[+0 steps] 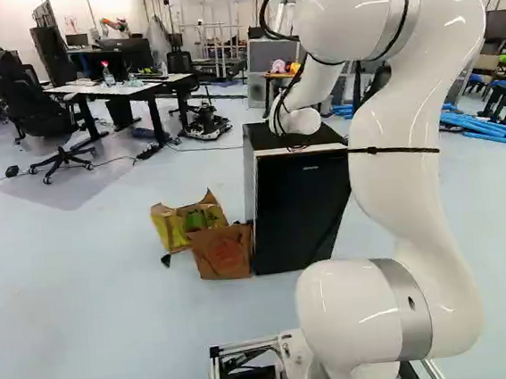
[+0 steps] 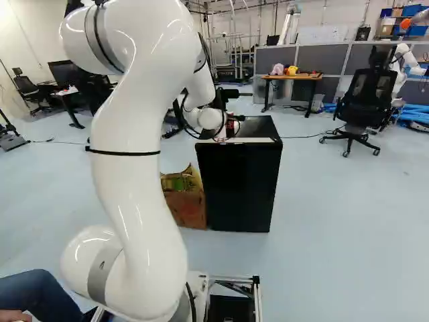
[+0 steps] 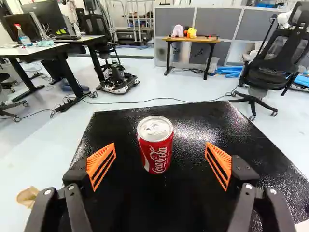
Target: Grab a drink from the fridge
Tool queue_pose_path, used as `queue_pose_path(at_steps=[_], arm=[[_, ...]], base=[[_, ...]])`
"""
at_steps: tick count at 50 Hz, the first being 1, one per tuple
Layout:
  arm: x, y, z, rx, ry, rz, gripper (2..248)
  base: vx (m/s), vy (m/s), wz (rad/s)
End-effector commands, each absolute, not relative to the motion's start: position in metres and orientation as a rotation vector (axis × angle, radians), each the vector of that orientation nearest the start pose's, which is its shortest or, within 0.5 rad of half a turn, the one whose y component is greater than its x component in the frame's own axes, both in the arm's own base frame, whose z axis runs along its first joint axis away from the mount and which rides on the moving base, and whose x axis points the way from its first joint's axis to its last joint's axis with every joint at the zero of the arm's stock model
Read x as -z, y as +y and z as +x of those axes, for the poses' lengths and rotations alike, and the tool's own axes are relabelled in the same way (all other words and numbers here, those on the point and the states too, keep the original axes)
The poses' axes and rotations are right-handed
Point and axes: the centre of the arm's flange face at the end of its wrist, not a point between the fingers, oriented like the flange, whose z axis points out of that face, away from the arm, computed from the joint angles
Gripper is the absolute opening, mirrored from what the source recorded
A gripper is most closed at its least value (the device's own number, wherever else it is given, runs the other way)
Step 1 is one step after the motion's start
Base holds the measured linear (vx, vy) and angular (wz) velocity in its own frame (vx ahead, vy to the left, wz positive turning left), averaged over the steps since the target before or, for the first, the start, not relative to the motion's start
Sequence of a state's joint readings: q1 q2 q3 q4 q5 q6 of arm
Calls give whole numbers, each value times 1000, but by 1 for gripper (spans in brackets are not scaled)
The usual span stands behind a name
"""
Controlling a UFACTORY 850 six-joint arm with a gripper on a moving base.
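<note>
Arm: we are losing its topmost bend past the right base view's upper edge. Fridge, left base view: we are missing part behind the arm. Cardboard box: we are finding its contents blurred.

Free air (both sides) beside the can

The arm arches forward, gripper fingers spread wide

We see a red can, silver lid, white lettering, upright on the black top of the fridge, at our twelve o'clock. We have the fridge small, upright, black door shut, pale side, also at twelve o'clock.
</note>
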State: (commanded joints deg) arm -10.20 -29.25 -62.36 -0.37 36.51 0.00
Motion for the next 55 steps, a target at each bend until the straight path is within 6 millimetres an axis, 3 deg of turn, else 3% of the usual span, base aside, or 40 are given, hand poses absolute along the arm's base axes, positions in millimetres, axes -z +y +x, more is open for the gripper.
queue_pose_path(at_steps=[9, 38, 55], arm=[[-386, -117, 631, 1835, 235, -2667, 247], [-386, -118, 655, 1915, 224, -2613, 247], [-386, -118, 655, 1915, 224, -2613, 247]], base=[[0, 0, 0], [0, 0, 0], [0, 0, 0]])
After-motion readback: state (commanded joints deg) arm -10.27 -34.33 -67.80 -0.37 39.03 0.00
